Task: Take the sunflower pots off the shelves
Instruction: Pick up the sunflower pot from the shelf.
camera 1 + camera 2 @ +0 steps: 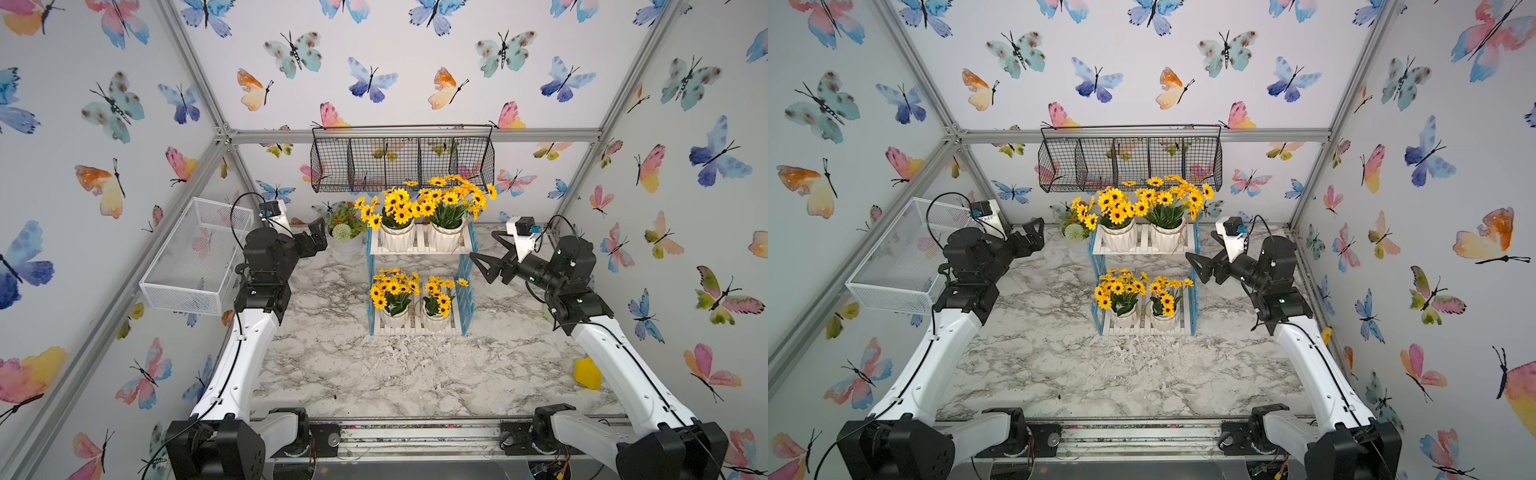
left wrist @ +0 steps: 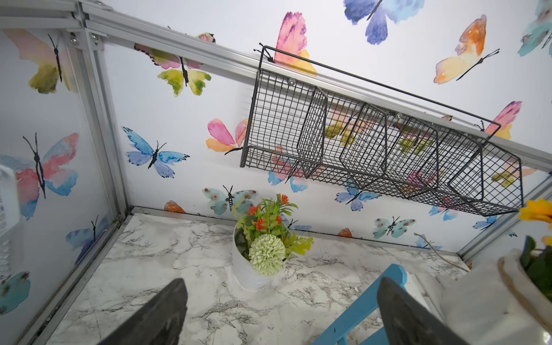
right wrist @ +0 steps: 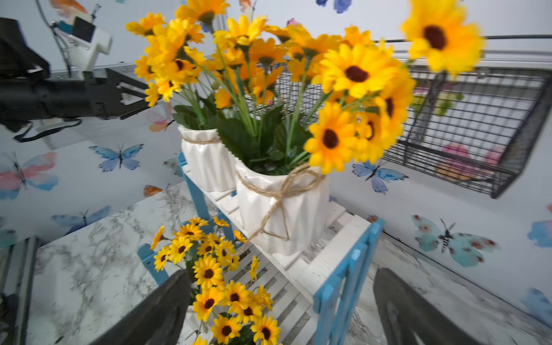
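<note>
Walls (image 1: 415, 95) all round: white w/ watercolour butterflies, alu frame (image 1: 540, 135) at seams. Marble-look table (image 1: 353, 374), even bright light. Black basket (image 1: 402, 160) on back wall, 12 o'clock; white basket (image 1: 183, 297) on side wall, 9 o'clock. Rail (image 1: 415, 435) along table edge, 6 o'clock.

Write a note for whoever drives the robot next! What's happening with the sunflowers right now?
Left gripper: open, empty, beside the shelves.
Right gripper: open, empty, on their other side, pointing at them.
Sunflower pots: all four on the shelves, two on the top board, two on the bottom.
Done: no pot taken off yet.
Left: all four pots.
</note>
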Controlling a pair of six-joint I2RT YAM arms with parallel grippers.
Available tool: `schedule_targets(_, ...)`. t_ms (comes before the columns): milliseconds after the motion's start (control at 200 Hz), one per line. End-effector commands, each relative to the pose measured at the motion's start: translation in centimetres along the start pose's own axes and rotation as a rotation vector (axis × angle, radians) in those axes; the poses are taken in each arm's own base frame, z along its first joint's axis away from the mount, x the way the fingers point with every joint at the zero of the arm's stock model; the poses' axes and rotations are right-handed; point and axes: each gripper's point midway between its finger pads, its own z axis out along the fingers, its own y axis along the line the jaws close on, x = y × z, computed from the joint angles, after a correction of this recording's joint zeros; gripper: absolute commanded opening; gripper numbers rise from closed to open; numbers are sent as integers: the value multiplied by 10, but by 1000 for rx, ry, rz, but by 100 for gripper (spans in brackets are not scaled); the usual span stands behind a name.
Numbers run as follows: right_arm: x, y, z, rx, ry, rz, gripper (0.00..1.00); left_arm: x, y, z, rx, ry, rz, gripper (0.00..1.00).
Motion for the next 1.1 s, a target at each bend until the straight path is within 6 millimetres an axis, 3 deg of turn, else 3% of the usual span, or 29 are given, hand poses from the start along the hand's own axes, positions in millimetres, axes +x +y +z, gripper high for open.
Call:
schedule_targets(0,-12,33,-8,-206,-31,-94,98,-28,-14,-5,58,-64,49,98)
schedule_targets(165,-9,26,-10,-197,-38,-103,98,-33,-17,-6,64,-74,54,98)
schedule_targets(455,-11,4,9,-186,-43,-82,98,-34,-17,-5,67,-76,53,98)
schedule_targets(1096,-4,-24,32,-161,-76,-39,98,-42,-21,0,82,-73,46,98)
